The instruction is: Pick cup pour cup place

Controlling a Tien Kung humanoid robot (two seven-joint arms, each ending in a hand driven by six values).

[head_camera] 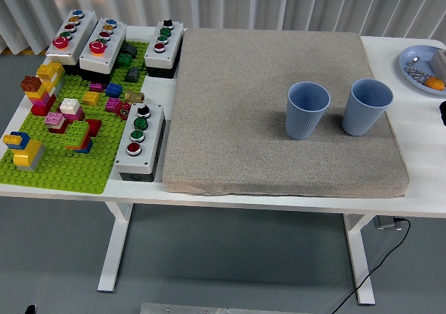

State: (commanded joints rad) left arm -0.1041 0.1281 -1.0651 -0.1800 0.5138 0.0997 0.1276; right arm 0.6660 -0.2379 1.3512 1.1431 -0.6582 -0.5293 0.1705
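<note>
Two light blue ribbed cups stand upright on a grey mat [237, 105]. The left cup [307, 111] and the right cup [366, 107] are side by side with a small gap between them, on the mat's right half. Their insides look plain blue, and I cannot make out any contents. A small black sliver of my right arm [443, 112] shows at the picture's right edge, well clear of the cups. No hand touches either cup. Only a small black tip of my left arm is in view, at the bottom left edge.
A green brick baseplate [63, 164] with coloured bricks and several grey button boxes [139, 141] fills the table's left side. A blue plate [411, 58] with small items sits at the far right corner. A strip of white table [418, 154] lies right of the mat.
</note>
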